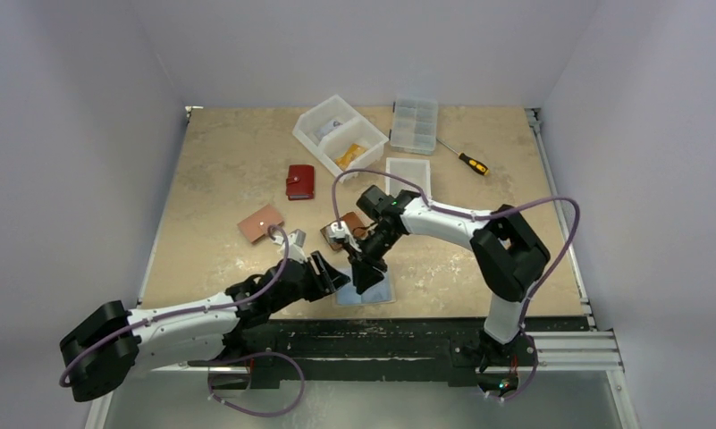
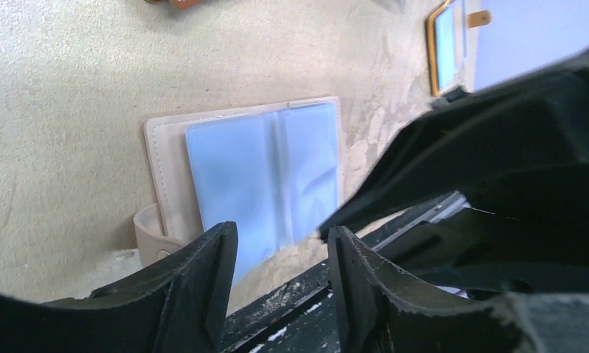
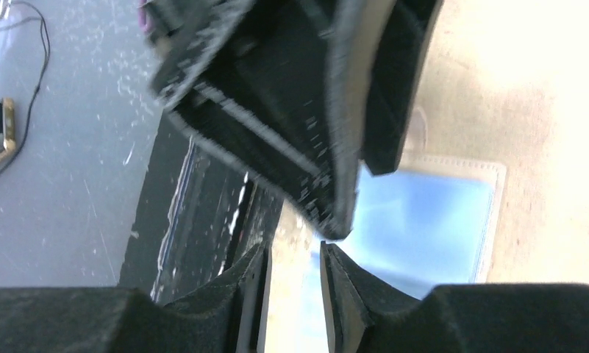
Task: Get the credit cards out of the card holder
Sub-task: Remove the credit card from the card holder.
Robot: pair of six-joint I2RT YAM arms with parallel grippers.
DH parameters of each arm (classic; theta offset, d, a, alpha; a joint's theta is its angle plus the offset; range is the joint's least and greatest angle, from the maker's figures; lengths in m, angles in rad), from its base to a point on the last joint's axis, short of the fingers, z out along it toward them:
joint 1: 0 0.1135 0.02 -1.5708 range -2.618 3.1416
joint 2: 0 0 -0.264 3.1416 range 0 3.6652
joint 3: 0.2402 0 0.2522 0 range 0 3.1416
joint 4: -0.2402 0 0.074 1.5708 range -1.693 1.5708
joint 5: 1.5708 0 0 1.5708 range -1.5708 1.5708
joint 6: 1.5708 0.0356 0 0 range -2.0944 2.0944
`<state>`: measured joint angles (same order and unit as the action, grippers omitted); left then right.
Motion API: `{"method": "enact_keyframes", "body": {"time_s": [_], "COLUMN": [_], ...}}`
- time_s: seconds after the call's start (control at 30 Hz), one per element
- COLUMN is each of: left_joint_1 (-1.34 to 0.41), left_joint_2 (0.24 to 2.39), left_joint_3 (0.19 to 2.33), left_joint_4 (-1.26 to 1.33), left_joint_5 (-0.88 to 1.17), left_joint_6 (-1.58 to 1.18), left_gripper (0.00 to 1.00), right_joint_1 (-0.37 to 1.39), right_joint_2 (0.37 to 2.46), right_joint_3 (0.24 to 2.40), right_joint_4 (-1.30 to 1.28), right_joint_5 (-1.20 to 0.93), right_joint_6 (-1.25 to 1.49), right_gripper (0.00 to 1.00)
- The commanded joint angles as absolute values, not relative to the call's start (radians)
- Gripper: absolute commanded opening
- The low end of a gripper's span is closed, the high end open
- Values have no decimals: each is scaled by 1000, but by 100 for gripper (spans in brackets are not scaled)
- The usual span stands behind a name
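Note:
The card holder [image 2: 166, 169] lies open near the table's front edge. It is beige with light blue clear sleeves [image 2: 262, 169], and it also shows in the top view [image 1: 383, 295] and the right wrist view [image 3: 431, 220]. I cannot make out a separate credit card in the sleeves or in either gripper. My left gripper [image 2: 280, 254] is open and empty, just over the holder's near edge [image 1: 336, 277]. My right gripper [image 3: 293, 272] is slightly open and empty, hovering over the holder's front-left part [image 1: 368, 279]. The two grippers are close together; the left one fills the top of the right wrist view [image 3: 298, 95].
A red holder [image 1: 300, 181], a pinkish-brown one [image 1: 260, 223] and a brown one [image 1: 349, 223] lie behind the arms. White bins [image 1: 341, 134], a clear organiser box [image 1: 415, 123], a clear lid [image 1: 408, 176] and a screwdriver [image 1: 468, 161] are at the back. The table's black front rail [image 1: 408, 331] is just below the holder.

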<state>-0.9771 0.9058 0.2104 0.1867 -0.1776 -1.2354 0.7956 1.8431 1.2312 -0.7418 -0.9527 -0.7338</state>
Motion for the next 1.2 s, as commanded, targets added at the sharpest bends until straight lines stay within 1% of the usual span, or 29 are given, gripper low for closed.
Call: {"method": "enact_keyframes", "body": {"time_s": [0.0,0.1,0.23,0.4,0.53,0.7,0.83,1.17], "left_joint_1": [-976,-978,-1009,-1099,-1167,-1209,-1223,-1236], "left_joint_2": [992,1070,1199,1421,1621,1781,1830,1822], "left_joint_3": [290,356,484,767,975,1158,1225,1219], "left_joint_4": [234,224,146,-144,-341,-525,-625,-597], "left_joint_5": [-142,-122,-135,-268,-352,-418,-459,-446], "left_joint_6": [-1160,-1112,-1046,-983,-974,-993,-1008,-990], "left_gripper": [52,52,53,55,58,60,60,56], "right_joint_1": [730,641,533,441,398,370,356,326], "right_joint_2": [1692,1619,1545,1493,1488,1493,1482,1452], "right_joint_3": [1141,1072,996,941,930,932,922,901], "right_joint_4": [-803,-745,-663,-607,-588,-581,-571,-549], "right_joint_5": [-903,-878,-855,-875,-890,-899,-902,-902], "right_joint_6": [-877,-869,-822,-787,-771,-764,-757,-741], "right_gripper": [41,45,47,52,52,52,52,53]}}
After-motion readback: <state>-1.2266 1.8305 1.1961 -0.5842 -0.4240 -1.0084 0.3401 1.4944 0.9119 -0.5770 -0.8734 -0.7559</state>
